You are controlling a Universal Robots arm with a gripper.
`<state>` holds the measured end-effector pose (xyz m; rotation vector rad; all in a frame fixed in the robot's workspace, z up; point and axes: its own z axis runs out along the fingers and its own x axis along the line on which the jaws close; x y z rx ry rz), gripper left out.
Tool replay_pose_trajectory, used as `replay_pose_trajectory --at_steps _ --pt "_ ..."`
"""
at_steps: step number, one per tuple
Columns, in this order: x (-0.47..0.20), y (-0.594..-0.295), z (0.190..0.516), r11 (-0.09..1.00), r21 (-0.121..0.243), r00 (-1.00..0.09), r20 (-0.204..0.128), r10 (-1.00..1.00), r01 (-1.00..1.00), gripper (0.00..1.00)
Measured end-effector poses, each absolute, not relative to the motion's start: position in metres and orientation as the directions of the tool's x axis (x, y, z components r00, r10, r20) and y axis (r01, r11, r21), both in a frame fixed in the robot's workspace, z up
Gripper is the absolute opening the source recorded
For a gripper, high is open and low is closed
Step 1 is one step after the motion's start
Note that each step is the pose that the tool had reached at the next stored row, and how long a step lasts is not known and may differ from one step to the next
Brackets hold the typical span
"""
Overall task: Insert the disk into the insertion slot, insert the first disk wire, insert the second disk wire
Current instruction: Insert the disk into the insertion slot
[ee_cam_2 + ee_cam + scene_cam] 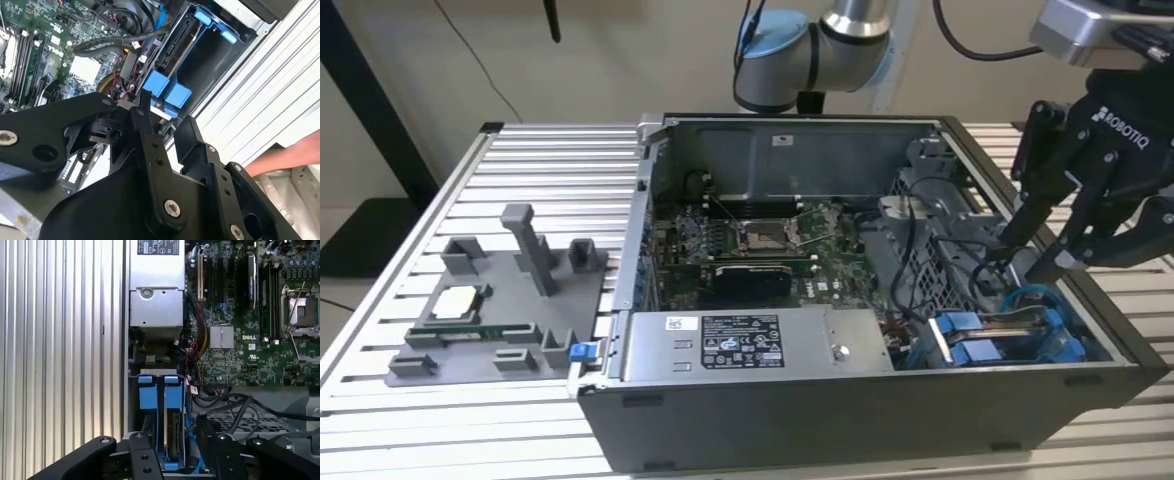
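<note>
gripper [1031,255] hanging open over the insertion slot [1054,340]

its fingers [143,456] are standing apart, gripping nothing. the disk [174,440] is sitting on edge in the insertion slot of the computer case [854,420], just beneath the fingertips and lined up between them.

A plain beige wall [627,60] is closing off the scene behind a work table [520,160] whose top is running in long ribbed strips of pale silvery metal. At the exterior view's left a black upright post [367,110] is rising in front of the wall, a thin dark cable [470,55] is trailing down the wall beside it, and a dark patch [360,235] is lying low at the post's foot, mat or base being hard to tell. Soft, even light is falling from above, glinting off the table's ribs in both wrist views.
</note>
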<state>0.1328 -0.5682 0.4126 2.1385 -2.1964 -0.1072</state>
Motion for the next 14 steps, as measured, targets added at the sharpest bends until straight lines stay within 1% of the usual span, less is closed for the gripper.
replay_pose_trajectory --at_steps 2,3,6,10,12,14 --pt "0.133 -0.568 0.415 0.026 0.098 -0.026 0.004 -1.000 -0.995 1.00" --pt "0.132 -0.568 0.415 0.025 0.088 -0.026 -0.003 -1.000 -0.996 1.00" --pt "0.130 -0.568 0.415 0.023 0.048 -0.024 -0.027 -0.999 -0.999 1.00" --pt "0.120 -0.566 0.413 0.023 0.007 -0.023 -0.030 -0.999 -1.000 1.00" --pt "0.117 -0.562 0.410 0.023 -0.002 -0.023 -0.030 -0.999 -1.000 1.00" --pt "0.117 -0.558 0.408 0.023 -0.003 -0.023 -0.030 -0.999 -1.000 1.00"
